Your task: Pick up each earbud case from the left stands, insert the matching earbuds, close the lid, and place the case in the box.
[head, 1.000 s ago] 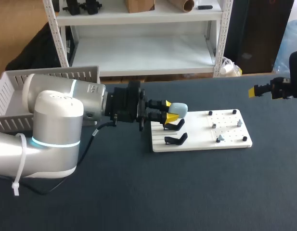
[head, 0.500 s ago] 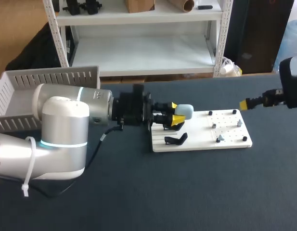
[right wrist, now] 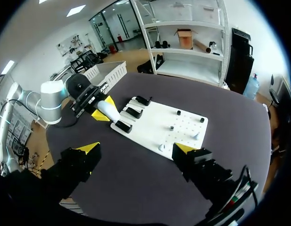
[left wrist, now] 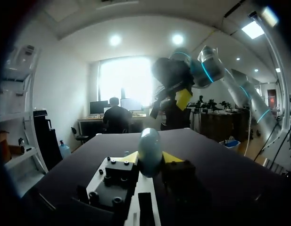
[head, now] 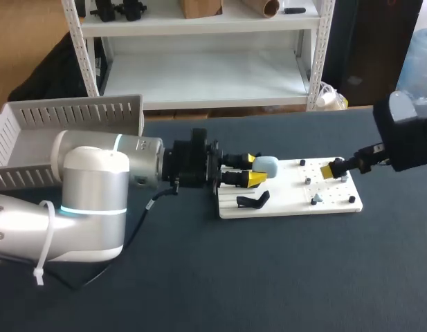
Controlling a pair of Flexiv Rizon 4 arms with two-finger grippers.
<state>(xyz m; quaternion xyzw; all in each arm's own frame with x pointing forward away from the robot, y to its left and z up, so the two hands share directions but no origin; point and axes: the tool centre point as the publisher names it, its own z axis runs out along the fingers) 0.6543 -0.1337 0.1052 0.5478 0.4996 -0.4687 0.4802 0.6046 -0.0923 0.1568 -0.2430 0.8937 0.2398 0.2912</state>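
a: left arm, report.
b: left gripper (head: 249, 170) comes in level from the left, over the left end of the white board (head: 286, 206). both yellow tips clamp the pale blue earbud case (head: 266, 164) from two sides, a narrow grip. whether the case touches a stand beneath it cannot be told.
a: what borders it?
b: one black stand (head: 252, 200) sits just beside the fingers, on the near side, close to the board's left edge.
a: right arm?
b: right gripper (right wrist: 137, 148) hangs above the board's right end, fingers spread wide, nothing between them. it is well apart from the case. small pegs (head: 317, 181) stand under and beside it.
a: margins?
b: the board lies well in from the near edge of the table (head: 268, 283), with a broad band of dark surface between. its far side is nearer the table's back edge. the box (head: 68, 114) stands at the far left corner, behind the left arm's body, well apart from the board. dark surface also shows between the board's right end and the table's right edge.
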